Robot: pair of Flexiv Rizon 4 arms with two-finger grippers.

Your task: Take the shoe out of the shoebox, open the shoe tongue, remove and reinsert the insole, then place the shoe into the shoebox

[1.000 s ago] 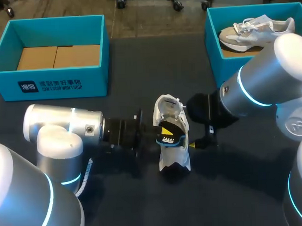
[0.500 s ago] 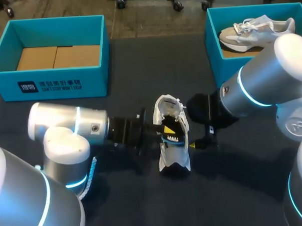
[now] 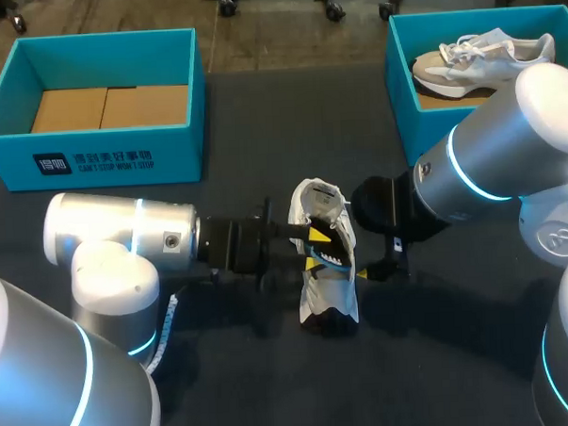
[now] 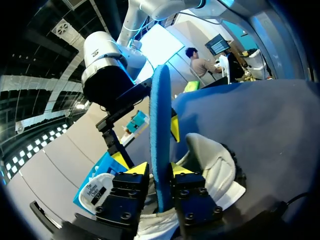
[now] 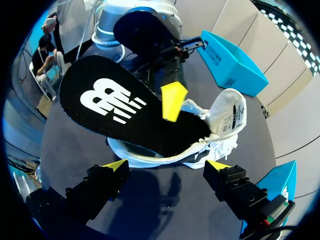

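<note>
The shoe [image 3: 327, 287] lies mid-table [image 3: 261, 120], toe toward the far edge and opening toward the near edge, outside both boxes. The insole [image 5: 115, 107] is only partly in it. One end sits in the opening under the lifted tongue, and the rest slants up and out, black face toward the right arm.

The left gripper [image 4: 160, 169] pinches the insole edge-on, fingers narrow, one on each face. Over the last second it has moved a little toward the shoe and the far edge. With that, the insole has turned, so less of its printed face shows from above and more of it lies over the opening. The shoe itself has barely shifted.

The right gripper [image 5: 165, 165] has kept its place just beside the shoe on the right-edge side. Its fingers are wide apart and the shoe lies ahead of them, not gripped.

I judge this to be the insole step, probably the reinsertion, with the sole being fed in and not yet seated. With nothing holding the shoe, a harder push could slide or tip it.

The left box [image 3: 93, 163] at the far left corner holds no shoe. The right box [image 3: 400, 95] at the far right corner holds a second shoe [image 3: 480, 58].
</note>
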